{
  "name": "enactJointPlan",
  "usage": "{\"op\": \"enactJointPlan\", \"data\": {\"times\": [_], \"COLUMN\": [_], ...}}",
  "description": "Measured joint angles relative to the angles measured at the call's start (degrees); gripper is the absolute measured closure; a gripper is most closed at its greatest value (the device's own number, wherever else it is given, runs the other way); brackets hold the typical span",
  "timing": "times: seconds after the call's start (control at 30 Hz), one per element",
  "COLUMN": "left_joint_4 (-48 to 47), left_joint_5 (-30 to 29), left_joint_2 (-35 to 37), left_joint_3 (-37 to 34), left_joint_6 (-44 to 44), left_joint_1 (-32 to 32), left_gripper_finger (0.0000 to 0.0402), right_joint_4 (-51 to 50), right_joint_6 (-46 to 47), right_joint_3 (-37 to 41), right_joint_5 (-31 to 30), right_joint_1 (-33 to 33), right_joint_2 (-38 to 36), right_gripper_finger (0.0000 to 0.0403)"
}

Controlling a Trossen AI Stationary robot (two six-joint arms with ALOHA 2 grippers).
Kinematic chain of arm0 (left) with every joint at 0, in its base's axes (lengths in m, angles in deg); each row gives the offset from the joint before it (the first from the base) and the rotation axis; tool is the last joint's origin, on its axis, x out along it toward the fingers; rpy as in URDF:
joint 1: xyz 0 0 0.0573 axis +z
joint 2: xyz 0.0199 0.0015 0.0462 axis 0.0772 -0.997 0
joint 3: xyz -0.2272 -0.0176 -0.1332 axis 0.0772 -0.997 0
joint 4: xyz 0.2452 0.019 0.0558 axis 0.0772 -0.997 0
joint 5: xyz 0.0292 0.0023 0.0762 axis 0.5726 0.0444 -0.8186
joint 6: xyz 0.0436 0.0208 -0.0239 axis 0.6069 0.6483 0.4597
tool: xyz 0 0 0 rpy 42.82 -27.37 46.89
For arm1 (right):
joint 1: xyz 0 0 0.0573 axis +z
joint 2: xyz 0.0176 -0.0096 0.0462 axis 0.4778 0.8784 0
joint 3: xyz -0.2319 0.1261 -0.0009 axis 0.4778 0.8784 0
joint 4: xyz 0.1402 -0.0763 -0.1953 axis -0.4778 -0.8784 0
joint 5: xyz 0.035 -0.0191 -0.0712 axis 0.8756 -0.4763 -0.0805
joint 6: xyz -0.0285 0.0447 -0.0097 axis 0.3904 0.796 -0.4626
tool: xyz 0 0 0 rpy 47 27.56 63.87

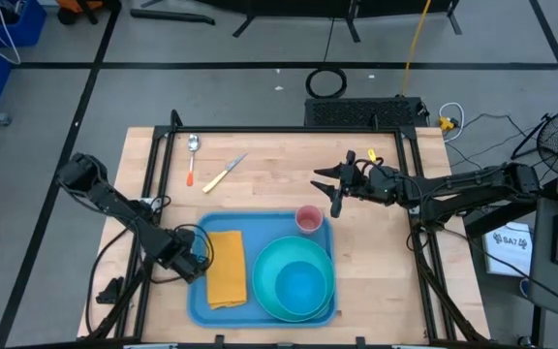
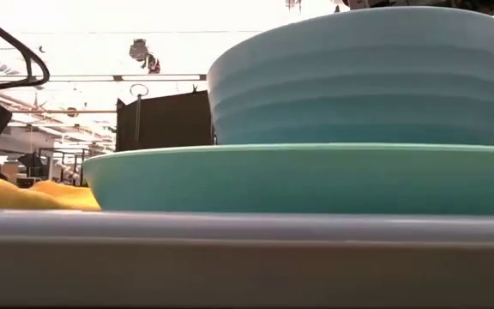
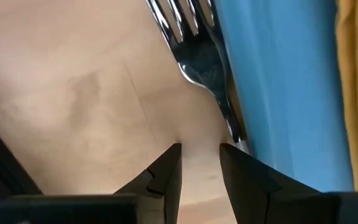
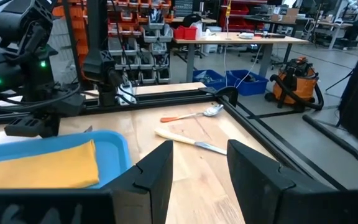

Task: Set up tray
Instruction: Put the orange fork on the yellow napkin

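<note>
— What's on the table?
— The blue tray (image 1: 262,302) at the near edge carries a turquoise plate (image 1: 271,296) with a bowl (image 1: 301,285), a yellow napkin (image 1: 226,269) and a pink cup (image 1: 309,219). A knife (image 1: 224,174) and spoon (image 1: 193,155) lie well behind it.
— And the grippers?
— The left gripper (image 3: 199,158), fingers slightly parted and empty, sits at the tray's left rim by a fork (image 3: 194,53). The right gripper (image 1: 332,190) hovers behind the cup, open, holding nothing.

Two dark, jointed arms are seen, trailed by black cables; each tool (image 3: 201,177) is formed by two black tapered fingers (image 4: 157,171)
</note>
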State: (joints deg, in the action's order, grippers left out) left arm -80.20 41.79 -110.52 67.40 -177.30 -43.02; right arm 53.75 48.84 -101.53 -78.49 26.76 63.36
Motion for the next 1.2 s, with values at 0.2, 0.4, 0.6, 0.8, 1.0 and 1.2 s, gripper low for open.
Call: {"op": "enactJointPlan", "data": {"times": [0.2,0.4,0.6,0.8,1.0,1.2], "left_joint_4": [-2.2,2.5,7.6,10.3,8.9,2.3], "left_joint_5": [-6.4,-11.4,-12.3,-14.5,-14.2,-14.0], "left_joint_2": [0.0,0.0,0.1,0.1,0.2,0.8], "left_joint_3": [0.1,-0.1,-0.1,-0.1,0.0,0.2], "left_joint_6": [0.5,2.9,7.4,12.2,17.0,18.4], "left_joint_1": [0.0,0.8,2.9,5.0,6.6,8.0], "left_gripper_finger": [0.0284,0.0284,0.0284,0.0284,0.0284,0.0284], "right_joint_4": [0.1,0.2,0.2,0.2,0.2,0.1], "right_joint_6": [0.2,0.2,0.2,0.2,0.2,0.3], "right_joint_3": [0.0,0.0,0.0,0.0,0.0,0.0], "right_joint_5": [0.0,0.0,0.0,0.0,0.0,0.0], "right_joint_1": [0.0,0.0,0.0,0.0,0.0,0.0], "right_joint_2": [0.0,0.0,0.0,0.0,0.0,0.0], "right_gripper_finger": [0.0261,0.0261,0.0261,0.0261,0.0261,0.0261]}}
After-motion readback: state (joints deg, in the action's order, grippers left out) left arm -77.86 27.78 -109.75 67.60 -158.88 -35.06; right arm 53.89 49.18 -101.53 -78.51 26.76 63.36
